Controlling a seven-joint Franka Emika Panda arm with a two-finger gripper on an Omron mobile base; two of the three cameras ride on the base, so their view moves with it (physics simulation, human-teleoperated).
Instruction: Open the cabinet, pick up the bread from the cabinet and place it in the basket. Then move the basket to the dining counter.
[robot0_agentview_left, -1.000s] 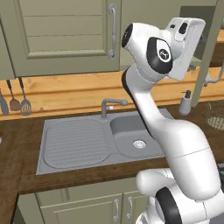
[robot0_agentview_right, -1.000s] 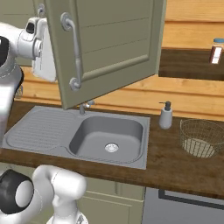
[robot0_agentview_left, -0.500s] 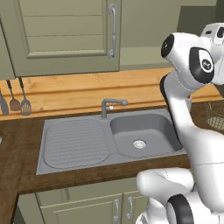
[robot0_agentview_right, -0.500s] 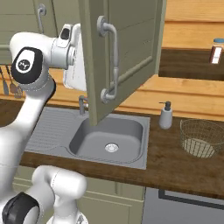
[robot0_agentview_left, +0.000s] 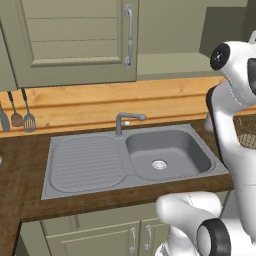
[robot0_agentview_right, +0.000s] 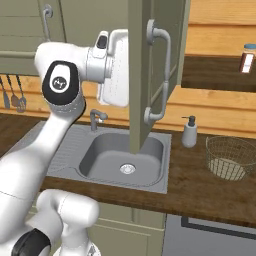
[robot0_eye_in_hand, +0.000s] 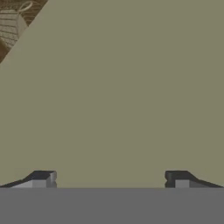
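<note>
The cabinet (robot0_agentview_right: 75, 30) has its right door (robot0_agentview_right: 155, 75) swung wide open, edge-on over the sink (robot0_agentview_right: 122, 160). The gripper (robot0_eye_in_hand: 109, 179) sits close against the flat green door panel, its fingers (robot0_eye_in_hand: 41, 179) spread apart and holding nothing. The basket (robot0_agentview_right: 231, 157) stands on the dark wooden tabletop (robot0_agentview_right: 200, 192), right of the soap bottle (robot0_agentview_right: 189, 132). I cannot tell where the bread is.
</note>
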